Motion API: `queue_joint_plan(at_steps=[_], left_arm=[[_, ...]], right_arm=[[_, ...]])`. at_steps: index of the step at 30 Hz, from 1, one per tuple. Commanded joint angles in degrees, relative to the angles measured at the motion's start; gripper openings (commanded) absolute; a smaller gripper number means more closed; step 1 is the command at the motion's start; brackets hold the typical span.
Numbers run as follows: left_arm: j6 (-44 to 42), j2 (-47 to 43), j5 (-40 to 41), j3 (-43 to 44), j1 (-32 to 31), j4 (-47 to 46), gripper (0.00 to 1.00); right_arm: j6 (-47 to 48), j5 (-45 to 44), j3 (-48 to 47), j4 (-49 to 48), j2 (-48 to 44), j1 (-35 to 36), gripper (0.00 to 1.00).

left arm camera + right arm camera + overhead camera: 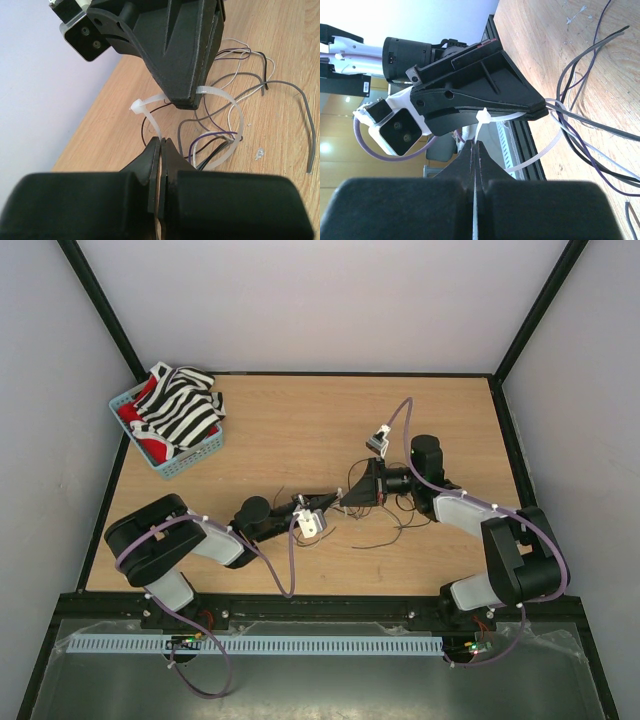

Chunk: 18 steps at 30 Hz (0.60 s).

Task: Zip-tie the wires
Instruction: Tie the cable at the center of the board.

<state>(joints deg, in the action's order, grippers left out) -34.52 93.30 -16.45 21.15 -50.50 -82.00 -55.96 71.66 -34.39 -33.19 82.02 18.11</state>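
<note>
My left claw (pixel 161 142) and right claw (pixel 476 147) both pinch the zip tie (pixel 235 115). Its slack loop seems to ring the wires (pixel 212 134) lying on the surface (pixel 115 131). If I cinch now, stray strands may escape.

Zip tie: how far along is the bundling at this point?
Done: the zip tie already loops around several wires, its tail apparently through the head. In hand: the left pincer and right pincer are both shut on the strap. To do: the loop is wide and slack, so it needs cinching tight.
</note>
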Motion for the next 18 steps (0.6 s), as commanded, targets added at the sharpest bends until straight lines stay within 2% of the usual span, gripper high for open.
queue_joint_plan(at_steps=[1,18], left_arm=[[-1.37,-1.38,-0.3,-0.53,-0.55,-2.82,0.0],[-1.91,-2.05,0.35,-0.58,-1.36,-2.82,0.0]], right_arm=[[-0.25,0.89,-1.5,-0.91,-0.46,-0.57,0.0],[0.06,0.46,-3.34,-0.92,3.41,-0.52,0.0]])
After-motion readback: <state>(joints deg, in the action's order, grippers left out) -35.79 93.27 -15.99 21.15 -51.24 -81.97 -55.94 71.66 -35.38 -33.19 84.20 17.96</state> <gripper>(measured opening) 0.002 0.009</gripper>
